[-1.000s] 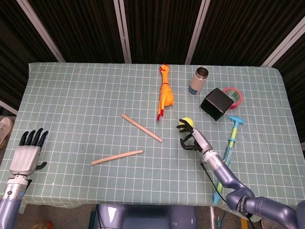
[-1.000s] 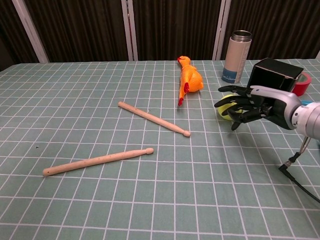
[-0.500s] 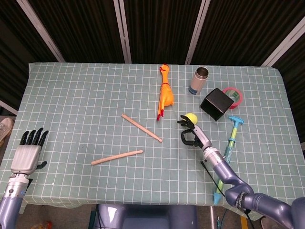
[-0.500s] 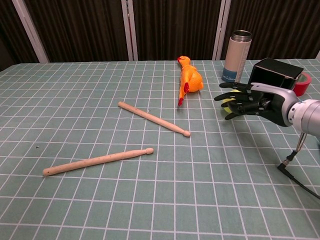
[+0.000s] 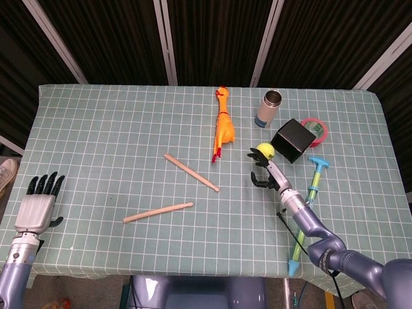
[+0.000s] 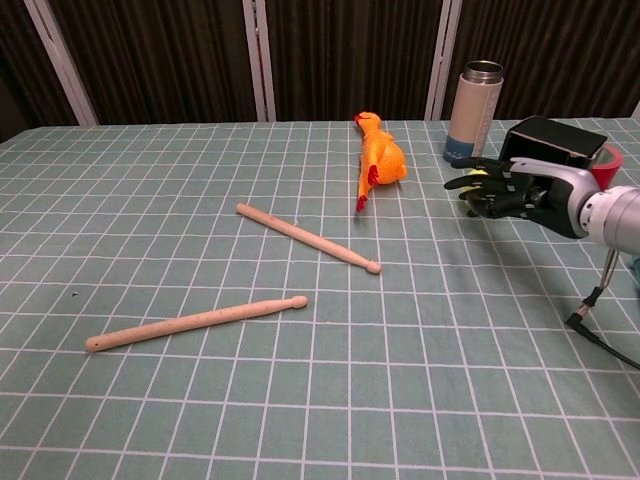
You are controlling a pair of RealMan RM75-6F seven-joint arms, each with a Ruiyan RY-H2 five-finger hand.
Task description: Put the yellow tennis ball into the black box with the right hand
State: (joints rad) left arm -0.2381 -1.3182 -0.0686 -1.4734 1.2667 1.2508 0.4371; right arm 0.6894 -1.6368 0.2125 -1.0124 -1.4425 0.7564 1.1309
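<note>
- while our open right hand (image 5: 265, 168) pushes the yellow tennis ball (image 5: 264, 152) toward the box, the carry has not begun: the head view shows the ball against the outside of the fingers, and the chest view shows only a sliver of yellow between the dark fingers (image 6: 478, 182).
- the ball is still on the table (image 5: 116, 141), though the chest view suggests the hand is raised off the cloth.
- the ball sits just beside the near-left side of the black box (image 5: 291, 140), toward the table's far right corner; we cannot tell whether they touch.
- the box stands tilted on the cloth, and neither view shows its opening plainly, so we cannot say which way we must bring the ball in.
- left to do, as we judge it: grasp the ball, lift it over the box's rim, let go, and draw the hand back.
- our left hand (image 5: 38, 206) hangs at the table's near left corner with fingers spread and nothing in it, taking no part.
- crowding the box are a steel bottle (image 5: 269, 108), a pink tape roll (image 5: 315, 128) behind it and a blue-handled tool (image 5: 310, 190) along the right edge; we judge a wide swing could knock them.
- a rubber chicken (image 5: 223, 127) and two wooden sticks (image 5: 190, 172) (image 5: 158, 212) lie nearer the middle, well apart from our path.
</note>
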